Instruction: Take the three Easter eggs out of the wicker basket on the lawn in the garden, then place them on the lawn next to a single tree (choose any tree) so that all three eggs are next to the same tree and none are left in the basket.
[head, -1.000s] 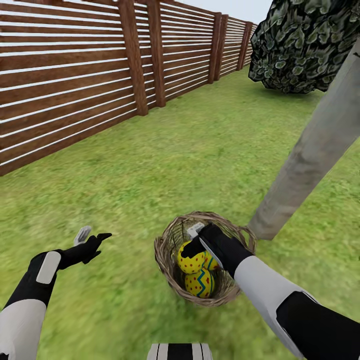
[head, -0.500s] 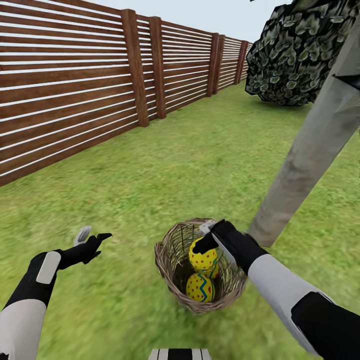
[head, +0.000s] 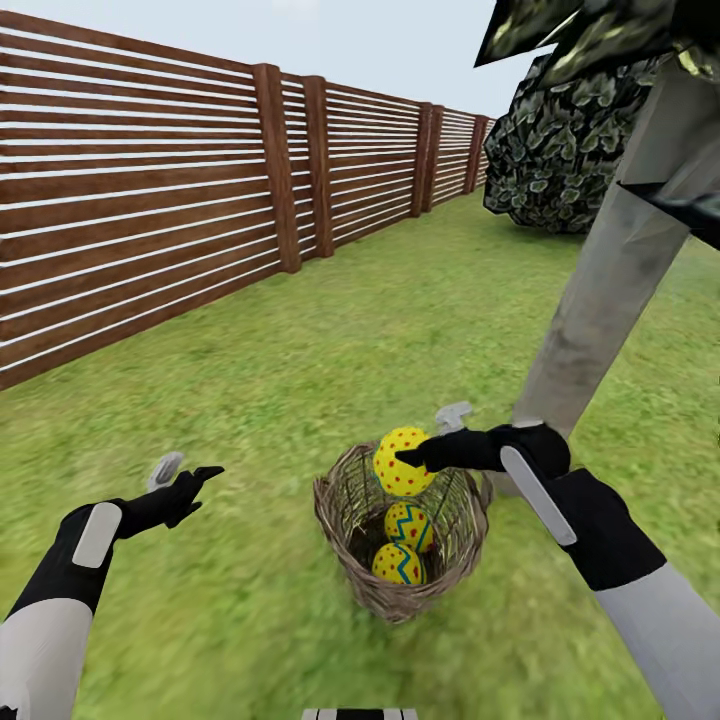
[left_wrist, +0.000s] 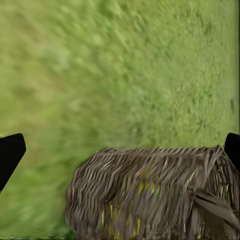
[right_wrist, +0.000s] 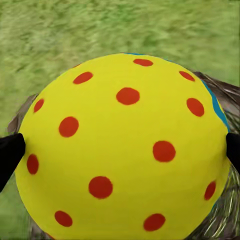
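The brown wicker basket (head: 400, 585) stands on the lawn (head: 400, 320) just in front of me, near the foot of a pale grey tree trunk (head: 600, 300). My right gripper (head: 425, 440) is shut on a yellow Easter egg (head: 400, 465) with red dots, held just above the basket's far rim; the same egg (right_wrist: 125, 150) looms large in the right wrist view. Two more eggs (head: 408, 525) (head: 397, 563) lie inside the basket. My left gripper (head: 185, 470) hovers open over the grass to the left, with the basket's woven side (left_wrist: 150, 195) ahead of its fingers.
A brown slatted wooden fence (head: 150, 220) runs along the left and into the distance. Dark blocky foliage (head: 560, 150) hangs at the upper right beyond the trunk. Open grass spreads between the fence and the tree.
My right gripper has risen out of the basket with one egg in it, from among the others to above the rim. The view has tilted upward. The left arm has stayed put.
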